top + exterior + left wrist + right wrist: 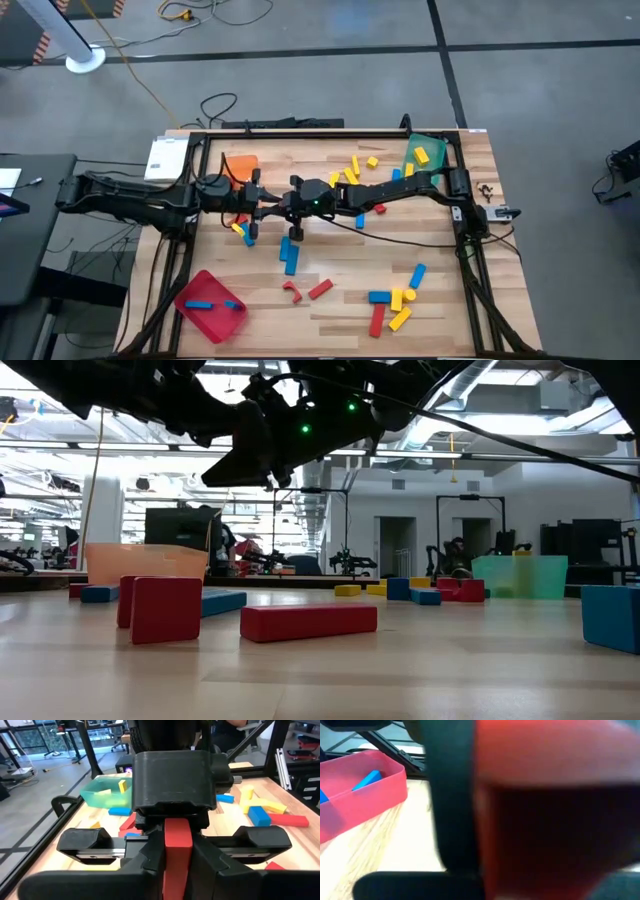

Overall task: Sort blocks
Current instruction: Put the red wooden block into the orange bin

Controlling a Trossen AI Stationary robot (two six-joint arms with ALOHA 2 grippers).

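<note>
The left gripper [175,862] and right gripper [283,205] met nose to nose above the table [340,300], near the orange tray [240,165]. A red block [177,852] stood clamped between the left fingers; whether the right's fingers gripped it could not be told.

A big red blur [555,805] fills most of the right wrist view, too close to tell its shape. The red tray [360,790] there is cut off at the edge. From above, the two pincers meet too small to tell apart.
</note>
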